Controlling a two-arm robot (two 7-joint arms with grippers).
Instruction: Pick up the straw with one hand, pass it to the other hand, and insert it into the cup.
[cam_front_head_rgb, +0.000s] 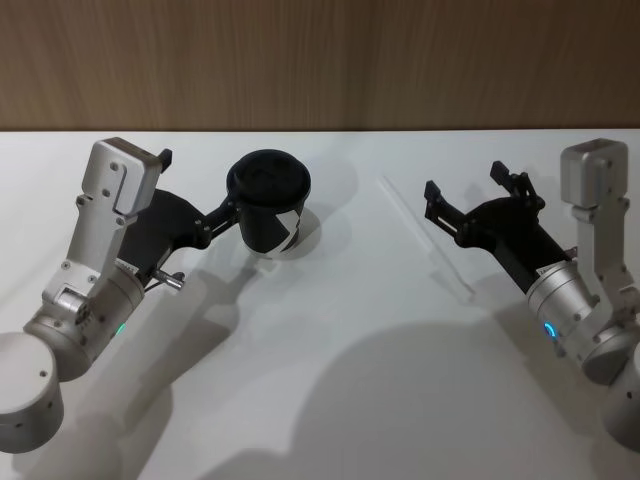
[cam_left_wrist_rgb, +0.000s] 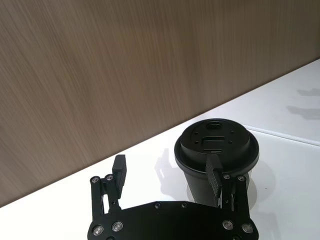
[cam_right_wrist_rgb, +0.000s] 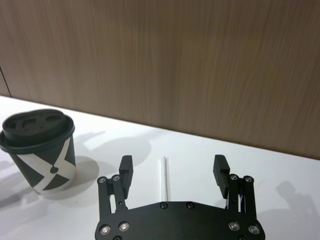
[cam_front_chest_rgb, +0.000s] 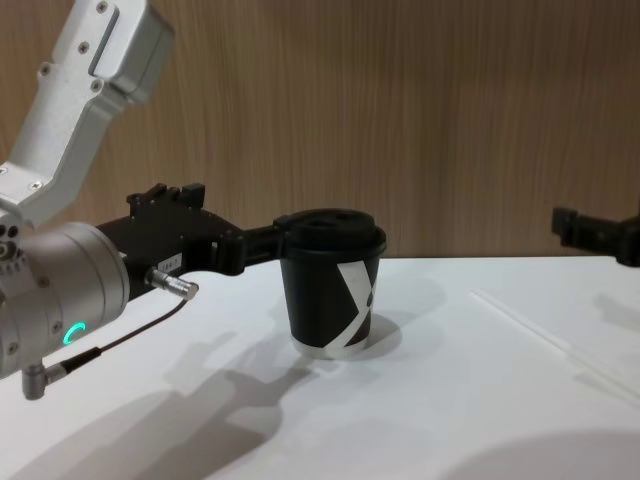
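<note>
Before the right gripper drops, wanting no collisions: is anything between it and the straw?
Nothing visible. The straw lies on the bare table, in line with the open right gripper; the cup stands aside, by the left gripper.

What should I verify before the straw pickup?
1. Straw free: ok. The straw lies flat on the table, nothing touching it.
2. Right gripper open: ok. The right gripper has its jaws spread.
3. Alignment: ok. In the right wrist view the straw lies between its fingers.
4. Height above the straw: cannot tell.
5. Cup ready: ok. The cup stands upright with its lid on.
6. Left gripper clear of the cup: cannot tell. The left gripper is open, but one finger overlaps the cup's rim.
</note>
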